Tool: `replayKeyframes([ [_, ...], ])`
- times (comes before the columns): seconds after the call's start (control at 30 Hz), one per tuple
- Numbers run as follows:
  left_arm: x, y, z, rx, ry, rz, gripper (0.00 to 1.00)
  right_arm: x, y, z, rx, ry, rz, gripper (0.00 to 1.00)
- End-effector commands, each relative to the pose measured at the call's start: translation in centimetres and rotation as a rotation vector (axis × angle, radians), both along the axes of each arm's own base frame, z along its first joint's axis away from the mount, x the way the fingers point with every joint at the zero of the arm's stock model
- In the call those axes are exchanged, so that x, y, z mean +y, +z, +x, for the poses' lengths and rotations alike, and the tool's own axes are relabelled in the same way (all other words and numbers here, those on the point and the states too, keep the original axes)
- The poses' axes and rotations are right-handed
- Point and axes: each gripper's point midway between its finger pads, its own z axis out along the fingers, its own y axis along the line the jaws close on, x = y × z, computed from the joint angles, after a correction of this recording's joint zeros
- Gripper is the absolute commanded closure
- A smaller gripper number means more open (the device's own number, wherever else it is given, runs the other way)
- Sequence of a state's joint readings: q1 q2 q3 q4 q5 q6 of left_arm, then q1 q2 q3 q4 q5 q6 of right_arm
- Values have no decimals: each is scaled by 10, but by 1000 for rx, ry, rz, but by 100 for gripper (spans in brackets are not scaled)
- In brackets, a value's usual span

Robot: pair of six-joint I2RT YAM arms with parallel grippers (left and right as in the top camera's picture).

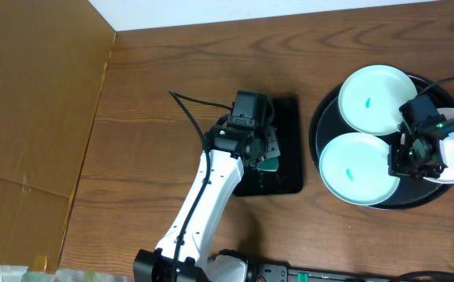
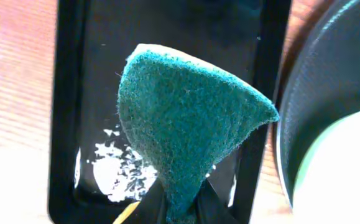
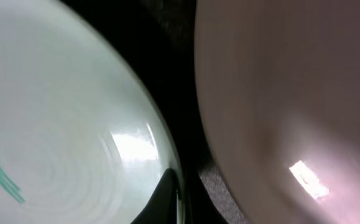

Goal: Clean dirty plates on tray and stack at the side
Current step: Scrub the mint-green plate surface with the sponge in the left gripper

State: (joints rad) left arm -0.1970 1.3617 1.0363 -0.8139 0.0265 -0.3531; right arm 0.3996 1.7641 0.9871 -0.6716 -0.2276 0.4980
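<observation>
Reaching from the near edge of the worktop (image 1: 172, 63) toward its middle, the white left arm stretched almost straight, its wrist bent down over the small black rectangular tray (image 1: 289, 117). The left gripper (image 1: 267, 160) had its fingers (image 2: 198, 208) clamped on one corner of the green sponge (image 2: 186, 118). The sponge was held clear above that tray's floor and fanned out from the pinch. Its long axis ran straight away from the fingers and its broad scouring face was turned to the wrist camera. White foamy residue (image 2: 120, 171) lay on the small tray beneath it.

The right arm came in from the right edge, folded over the round tray (image 1: 321, 129). The right gripper (image 1: 411, 160) pointed down at the right-hand rim of the nearer mint plate (image 1: 352, 168). In the right wrist view its fingers (image 3: 167, 193) sat closed on that rim.

Both mint plates lay flat and face up on the round tray, the farther mint plate (image 1: 372, 98) just behind the nearer one and touching or nearly so. Each carried a short teal smear (image 3: 4, 180) near its centre. The white plate (image 3: 279, 81) lay just beside the nearer mint plate, mostly under the right arm in the overhead view. A brown cardboard sheet (image 1: 30, 102) covered the worktop's left side.
</observation>
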Motion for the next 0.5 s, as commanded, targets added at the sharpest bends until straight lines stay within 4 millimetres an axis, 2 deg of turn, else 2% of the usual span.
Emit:
replayKeyframes([
  [0.0,-11,-1,-1,7,-51,-59,93,-8,-3,7,-28,-52,-61,99],
  [0.23,-22,9,3,-10,-71,-114,93,-16,-4,10,-38,-104,-103,99],
  [0.37,-60,20,3,-20,-158,-303,93,-21,-4,11,-41,-141,-128,99],
  [0.47,-74,24,3,-25,-162,-347,93,-23,-5,13,-42,-173,-140,99],
])
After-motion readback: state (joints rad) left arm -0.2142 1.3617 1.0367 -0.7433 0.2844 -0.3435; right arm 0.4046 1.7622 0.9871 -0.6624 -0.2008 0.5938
